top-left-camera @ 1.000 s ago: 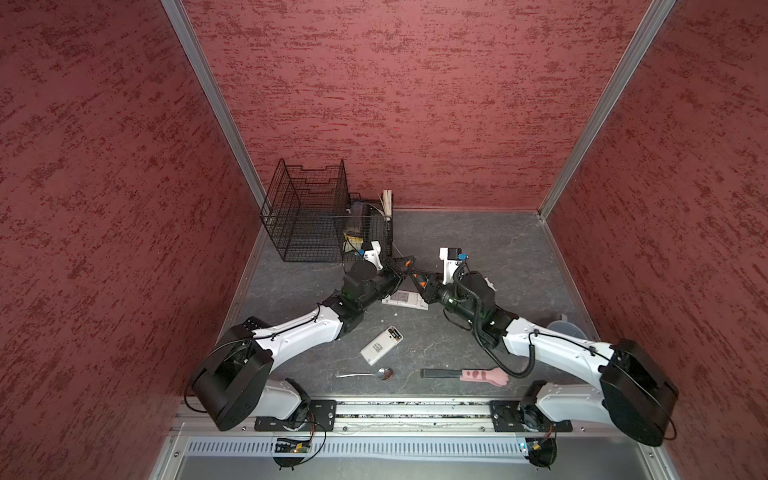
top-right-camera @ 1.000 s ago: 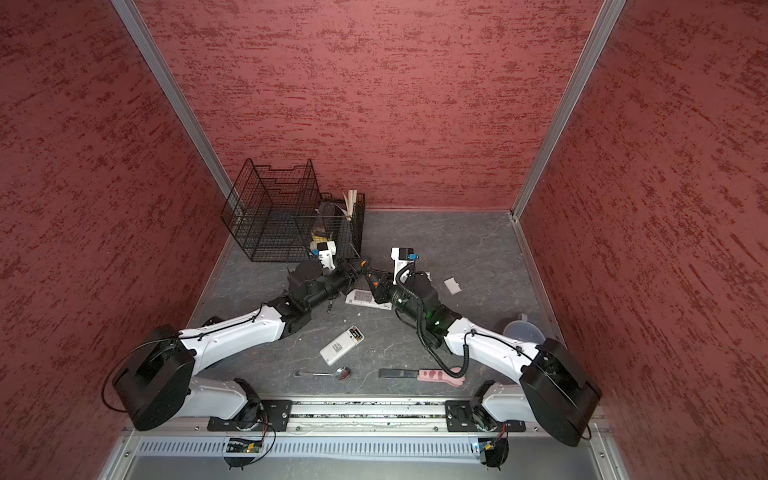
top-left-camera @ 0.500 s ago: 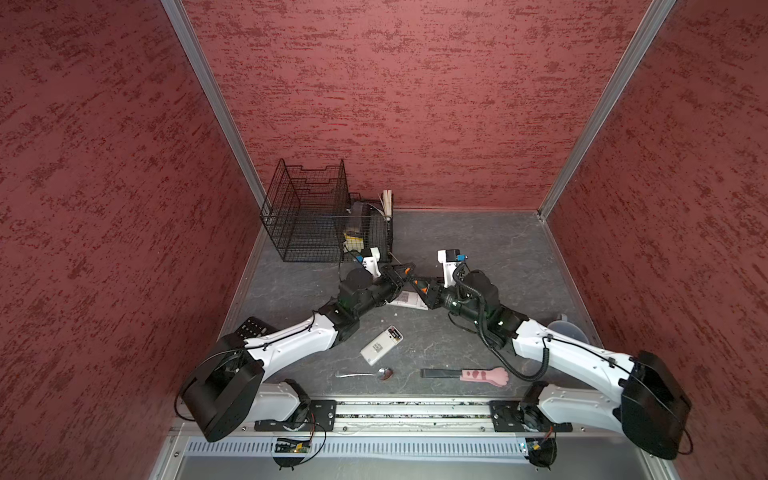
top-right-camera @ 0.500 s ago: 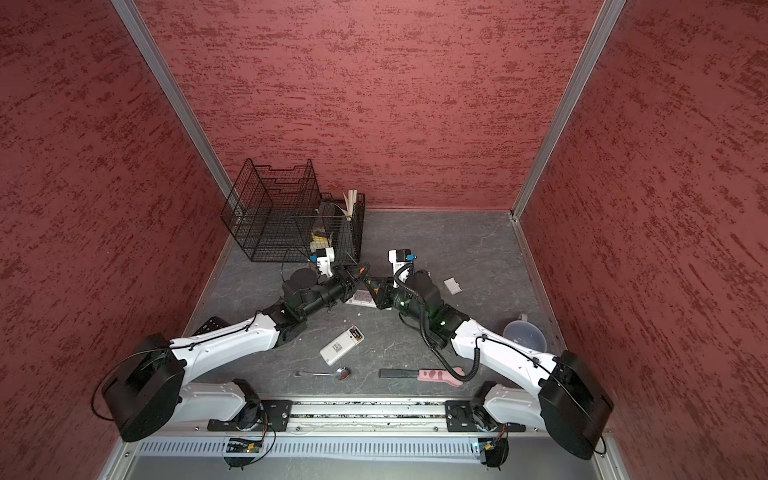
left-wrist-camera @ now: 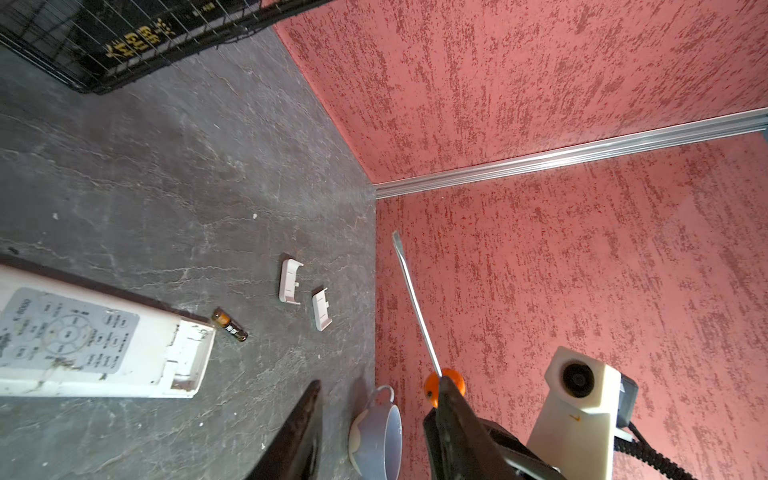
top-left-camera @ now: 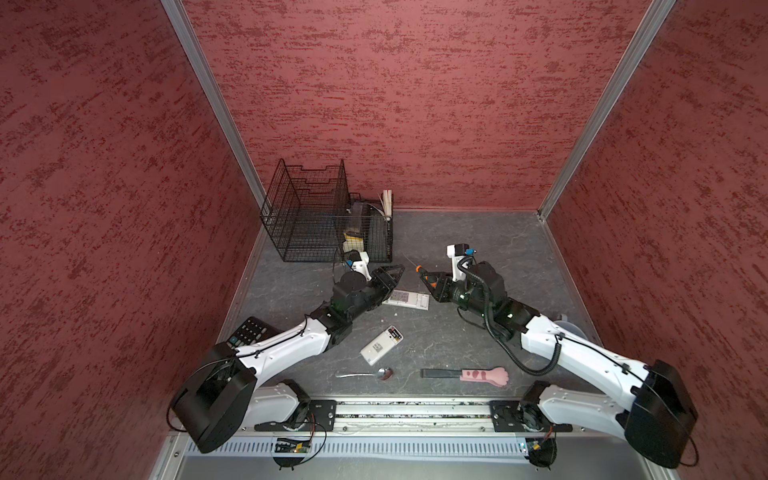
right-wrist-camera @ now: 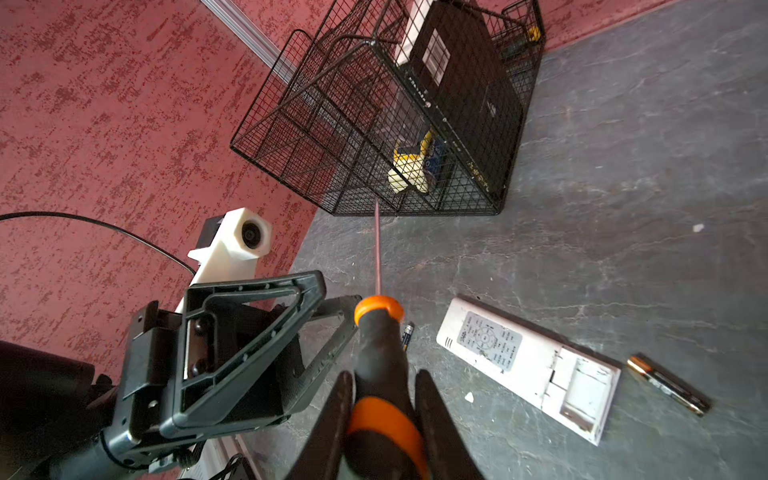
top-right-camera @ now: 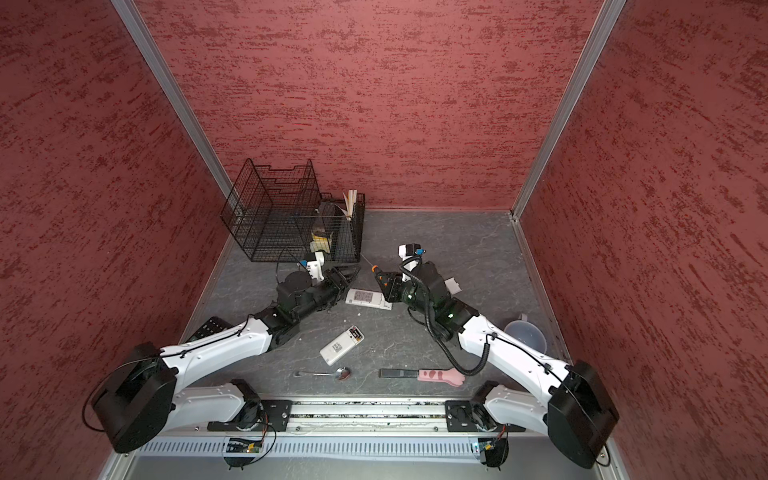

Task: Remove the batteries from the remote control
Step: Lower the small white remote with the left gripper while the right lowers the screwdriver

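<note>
Left pincer (top-left-camera: 397, 271) has spread, empty, and drawn away from the right pincer (right-wrist-camera: 384, 376), which clamps a screwdriver (right-wrist-camera: 380, 345). Mid-worktop (top-left-camera: 478, 249) between them lies the white remote (top-left-camera: 409, 298), compartment open. One battery (right-wrist-camera: 669, 384) rests beside that end, a second battery (right-wrist-camera: 407, 332) near the opposite end.

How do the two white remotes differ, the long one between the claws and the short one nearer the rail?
The long remote has an empty battery bay; the short remote seems to hold cells in its open end, though that is small in the top views. A battery lies loose beside the long remote's open end; none shows beside the short remote. Both are white and lie flat, backs up, covers off.
</note>
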Available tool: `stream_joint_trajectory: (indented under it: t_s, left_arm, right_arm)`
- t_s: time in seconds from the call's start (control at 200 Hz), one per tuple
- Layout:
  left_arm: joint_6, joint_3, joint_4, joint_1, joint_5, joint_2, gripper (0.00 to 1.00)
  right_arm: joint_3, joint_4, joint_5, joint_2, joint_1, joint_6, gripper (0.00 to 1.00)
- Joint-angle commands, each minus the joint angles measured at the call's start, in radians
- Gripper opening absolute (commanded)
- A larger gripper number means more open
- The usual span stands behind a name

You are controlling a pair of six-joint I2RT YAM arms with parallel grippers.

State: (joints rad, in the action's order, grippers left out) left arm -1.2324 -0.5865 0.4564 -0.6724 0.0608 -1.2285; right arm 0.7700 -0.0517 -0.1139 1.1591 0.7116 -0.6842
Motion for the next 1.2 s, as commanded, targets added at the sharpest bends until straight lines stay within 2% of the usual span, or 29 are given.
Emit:
stream_joint_trajectory:
  t_s: [0.0, 0.195, 0.361, 0.531, 0.631, 0.817, 0.972, 1.192]
  left_arm:
    - [0.053, 0.015, -0.075, 0.013, -0.031, 0.062, 0.47]
    - [0.106, 0.047, -0.251, 0.048, -0.046, 0.209, 0.49]
    - [0.133, 0.057, -0.436, 0.125, 0.032, 0.293, 0.53]
    - [0.176, 0.052, -0.569, 0.194, 0.129, 0.294, 0.54]
    - [0.2, 0.05, -0.615, 0.204, 0.146, 0.283, 0.54]
    - [0.226, 0.046, -0.662, 0.206, 0.189, 0.229, 0.55]
    - [0.253, 0.038, -0.694, 0.196, 0.213, 0.172, 0.54]
    - [0.3, 0.03, -0.768, 0.118, 0.151, 0.136, 0.5]
  right_arm:
    - [0.047, 0.123, -0.042, -0.03, -0.004, 0.018, 0.0]
    - [0.092, 0.324, -0.128, -0.044, -0.007, 0.057, 0.0]
    - [0.114, 0.456, -0.195, -0.063, -0.007, 0.165, 0.0]
    - [0.131, 0.557, -0.237, -0.075, 0.002, 0.244, 0.0]
    - [0.13, 0.581, -0.294, -0.065, 0.009, 0.255, 0.0]
    - [0.153, 0.678, -0.29, -0.022, 0.071, 0.302, 0.0]
    - [0.154, 0.707, -0.256, 0.006, 0.134, 0.286, 0.0]
    - [0.09, 0.692, -0.233, 0.006, 0.158, 0.113, 0.0]
